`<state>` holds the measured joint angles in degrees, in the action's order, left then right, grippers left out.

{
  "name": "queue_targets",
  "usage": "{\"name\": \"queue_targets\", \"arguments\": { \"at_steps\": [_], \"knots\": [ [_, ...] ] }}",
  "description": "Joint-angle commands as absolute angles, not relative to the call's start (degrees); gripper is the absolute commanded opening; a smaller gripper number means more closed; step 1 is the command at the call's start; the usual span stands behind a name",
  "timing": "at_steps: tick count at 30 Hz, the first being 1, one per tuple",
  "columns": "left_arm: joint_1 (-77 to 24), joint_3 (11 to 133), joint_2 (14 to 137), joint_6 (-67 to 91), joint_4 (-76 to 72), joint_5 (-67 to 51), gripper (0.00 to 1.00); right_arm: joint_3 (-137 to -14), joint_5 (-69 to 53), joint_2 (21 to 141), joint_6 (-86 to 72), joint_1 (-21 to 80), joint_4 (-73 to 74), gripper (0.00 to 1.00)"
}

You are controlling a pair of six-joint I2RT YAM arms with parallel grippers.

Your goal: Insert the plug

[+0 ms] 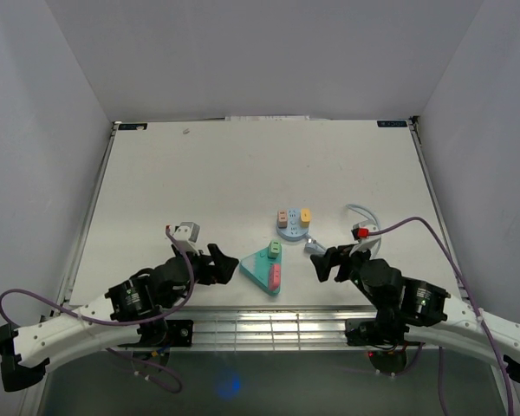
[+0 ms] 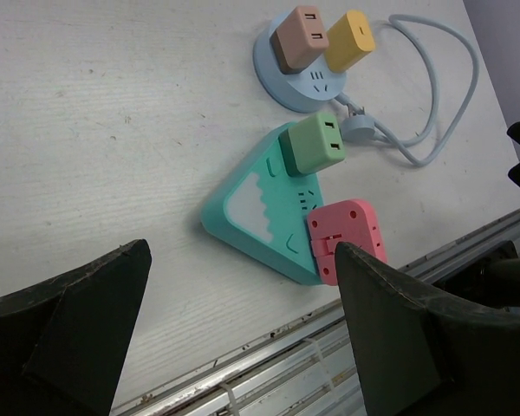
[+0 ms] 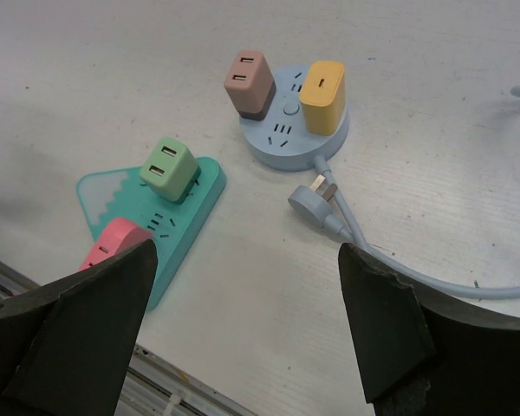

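Note:
A grey-blue plug (image 3: 316, 195) lies flat on the table on its cable (image 3: 433, 282), just in front of the round blue socket base (image 3: 286, 139), which holds a brown and a yellow adapter. A teal triangular power strip (image 3: 186, 221) carries a green adapter (image 3: 169, 169) and a pink adapter (image 3: 113, 243). My right gripper (image 3: 247, 251) is open and empty, raised over the table just short of the plug (image 1: 314, 247). My left gripper (image 2: 243, 256) is open and empty, just left of the teal strip (image 2: 251, 217).
A metal rail (image 1: 269, 329) runs along the table's near edge below both grippers. The cable loops to the right of the round base (image 1: 292, 227). White walls enclose the table on three sides.

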<state>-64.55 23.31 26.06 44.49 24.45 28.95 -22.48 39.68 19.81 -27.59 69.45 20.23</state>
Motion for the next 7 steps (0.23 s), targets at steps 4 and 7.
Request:
{"name": "queue_targets", "arguments": {
  "at_steps": [4,7],
  "knots": [
    [-64.34,24.79,24.87,43.33,25.31,30.32,0.98,-22.15,40.25,19.25,-26.72,69.43,18.02,0.90],
    [-64.34,24.79,24.61,43.33,25.31,30.41,0.98,-22.15,40.52,19.25,-26.81,69.43,18.02,0.90]
  ]
}}
